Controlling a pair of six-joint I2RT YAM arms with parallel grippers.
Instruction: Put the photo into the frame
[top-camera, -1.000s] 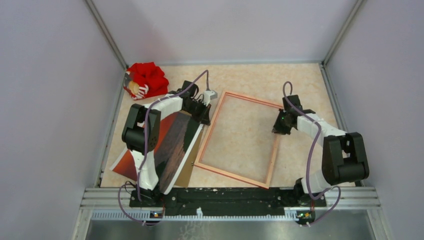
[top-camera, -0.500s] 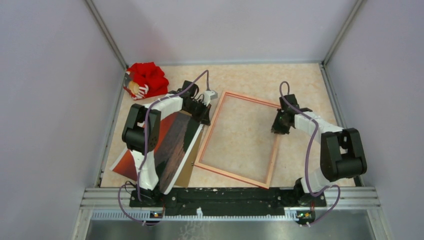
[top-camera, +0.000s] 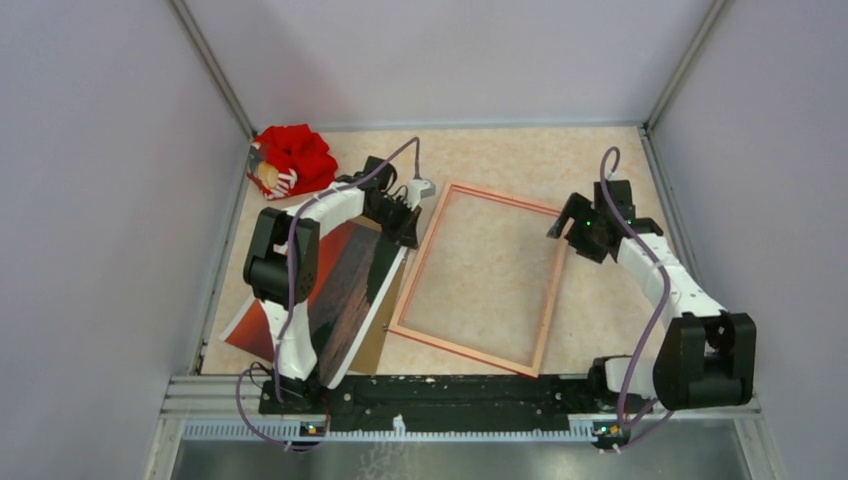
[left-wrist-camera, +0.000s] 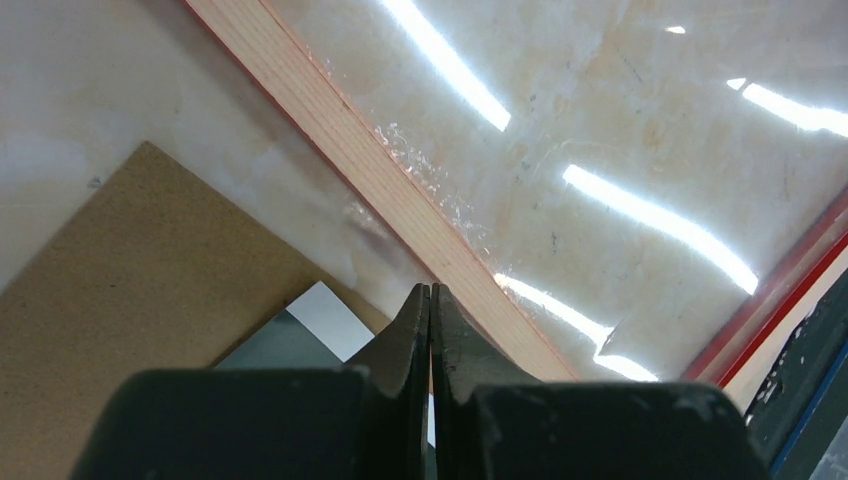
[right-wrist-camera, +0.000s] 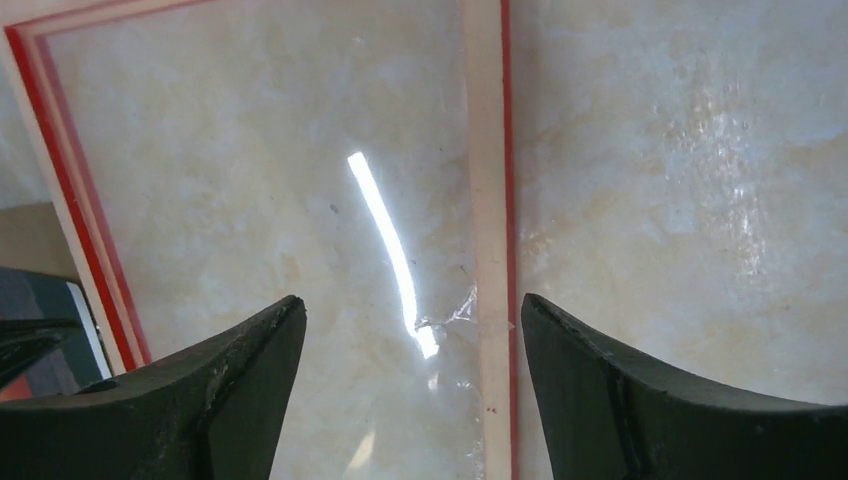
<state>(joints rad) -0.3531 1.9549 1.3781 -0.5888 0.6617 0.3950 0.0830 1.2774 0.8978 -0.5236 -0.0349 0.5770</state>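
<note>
From above, the thin picture frame with the clear pane is lying flat in the middle of the beige stone-look surface (top-camera: 500, 155). The big red sunset photo with a white border (top-camera: 352, 285) is lying just left of the frame, on a flat brown board (top-camera: 374, 345). The left arm is hiding part of it. The left gripper (top-camera: 408, 228) is sitting at the photo's far corner, near the frame's left side. The right gripper (top-camera: 568, 220) is hanging by the frame's far right corner. A soft red bundle (top-camera: 292, 160) is resting in the far left corner.

In the left wrist view, the left gripper is squeezed tight, with its two fingers pressing on each other. A white corner of the photo is peeking out beside them. I cannot tell if the fingers are touching it. The frame's wood rail is running past just ahead.

In the right wrist view, the right gripper is standing wide apart above the frame's right rail. The rail is showing between the fingers. Bright light streaks are shining inside the frame.
</note>
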